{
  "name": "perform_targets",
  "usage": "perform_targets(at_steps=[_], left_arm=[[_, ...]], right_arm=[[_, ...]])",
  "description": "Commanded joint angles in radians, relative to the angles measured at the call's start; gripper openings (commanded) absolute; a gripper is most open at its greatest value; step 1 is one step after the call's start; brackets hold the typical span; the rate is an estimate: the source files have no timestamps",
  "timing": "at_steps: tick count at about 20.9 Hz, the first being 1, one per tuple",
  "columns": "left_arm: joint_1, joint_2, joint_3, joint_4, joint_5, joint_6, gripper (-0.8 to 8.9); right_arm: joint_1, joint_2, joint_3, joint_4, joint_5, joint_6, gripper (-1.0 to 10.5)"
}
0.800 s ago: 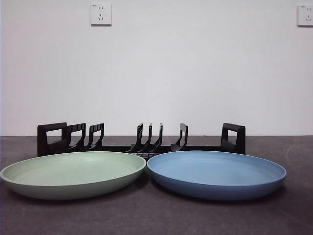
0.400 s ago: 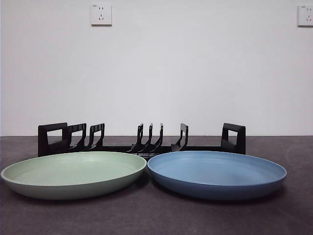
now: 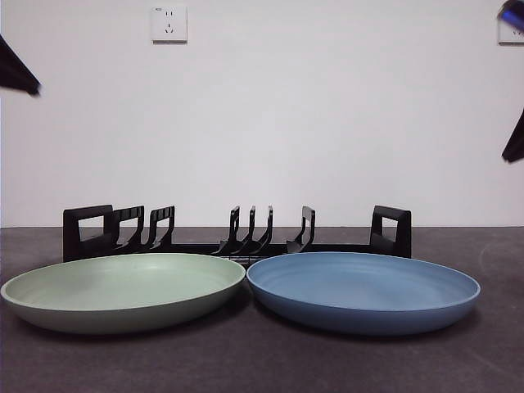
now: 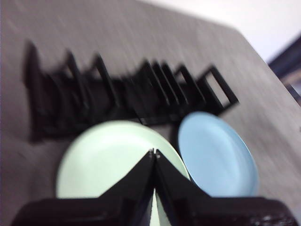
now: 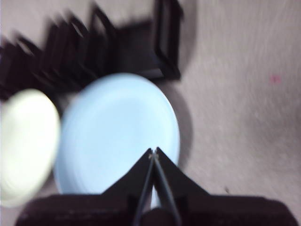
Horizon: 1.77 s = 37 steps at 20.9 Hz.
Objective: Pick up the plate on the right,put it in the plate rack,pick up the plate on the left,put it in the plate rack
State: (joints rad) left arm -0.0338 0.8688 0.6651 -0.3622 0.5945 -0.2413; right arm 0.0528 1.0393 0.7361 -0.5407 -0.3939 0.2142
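Dark arm tips newly appear at both top corners above the round blue plate and pale green plate, both flat on the grey counter. The right tool hangs over the blue plate, jaws pressed together and empty; the left tool, likewise closed, hangs over the green. The long black plastic plate rack stands empty: work is just beginning.

Table: dark grey-brown matte top, running back to meet the wall.
Wall: plain white, rising straight behind the table's far edge.
Left socket: white wall outlet, high on the wall.
Right socket: white outlet at the same height, far along the wall, partly hidden.
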Motion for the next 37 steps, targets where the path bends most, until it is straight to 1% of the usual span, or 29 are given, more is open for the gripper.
perform_targets(at_steps=[1,2,4,6,7,9,10,12,14,16,19,20,22,24,26,28,30,31,33,35,36,37], left_arm=[[-0.011,0.084,0.038,-0.043,0.061,0.065,-0.05],[-0.021,0.108,0.047,-0.047,0.070,0.076,-0.05],[-0.041,0.134,0.050,-0.043,0.068,0.089,-0.04],[-0.066,0.142,0.050,-0.027,0.067,0.090,0.05],[-0.080,0.142,0.050,-0.004,0.067,0.089,0.59],[-0.110,0.142,0.050,0.057,0.055,0.081,3.50],[-0.129,0.142,0.050,0.089,0.052,0.069,3.81],[-0.177,0.143,0.058,0.122,0.029,0.058,3.80],[-0.235,0.145,0.087,0.103,-0.061,0.069,3.77],[-0.300,0.145,0.122,0.070,-0.153,0.109,3.76],[-0.381,0.145,0.182,-0.015,-0.284,0.166,3.76],[-0.408,0.145,0.201,-0.041,-0.331,0.185,3.76],[-0.445,0.145,0.222,-0.074,-0.391,0.213,3.75],[-0.468,0.145,0.225,-0.078,-0.411,0.220,3.75],[-0.484,0.146,0.225,-0.079,-0.412,0.220,3.75],[-0.490,0.146,0.225,-0.080,-0.412,0.220,3.75],[-0.501,0.150,0.225,-0.081,-0.411,0.225,3.75],[-0.507,0.150,0.225,-0.082,-0.409,0.248,3.75],[-0.546,0.150,0.225,-0.089,-0.404,0.361,3.75],[-0.609,0.150,0.225,-0.112,-0.415,0.442,3.75],[-0.639,0.150,0.225,-0.122,-0.436,0.482,3.75],[-0.681,0.150,0.225,-0.138,-0.482,0.527,3.75]], right_arm=[[0.000,0.093,0.056,-0.071,-0.010,-0.109,0.0],[0.000,0.124,0.071,-0.076,-0.025,-0.124,0.0],[0.001,0.155,0.076,-0.067,-0.027,-0.127,0.2],[0.003,0.171,0.076,-0.061,-0.027,-0.127,1.8],[0.003,0.178,0.076,-0.058,-0.027,-0.128,2.4],[0.003,0.193,0.076,-0.054,-0.027,-0.127,2.5],[0.009,0.205,0.076,-0.042,-0.026,-0.127,2.5],[0.035,0.243,0.076,-0.006,-0.026,-0.126,2.5],[0.070,0.301,0.077,0.036,-0.026,-0.121,2.5],[0.106,0.367,0.077,0.066,-0.016,-0.115,2.5],[0.137,0.457,0.077,0.097,0.058,-0.114,2.1],[0.144,0.484,0.077,0.106,0.058,-0.114,2.1],[0.146,0.519,0.077,0.121,0.059,-0.111,2.1],[0.146,0.548,0.077,0.130,0.059,-0.094,2.1],[0.146,0.564,0.077,0.132,0.060,-0.092,0.8],[0.146,0.563,0.077,0.133,0.060,-0.091,-0.1],[0.146,0.558,0.077,0.133,0.060,-0.077,-0.2],[0.146,0.554,0.077,0.132,0.061,-0.069,-0.2],[0.145,0.522,0.078,0.114,0.064,-0.033,-0.2],[0.145,0.461,0.079,0.098,0.063,-0.011,-0.2],[0.145,0.428,0.082,0.089,0.060,0.003,-0.2],[0.145,0.388,0.091,0.072,0.059,0.019,-0.2]])
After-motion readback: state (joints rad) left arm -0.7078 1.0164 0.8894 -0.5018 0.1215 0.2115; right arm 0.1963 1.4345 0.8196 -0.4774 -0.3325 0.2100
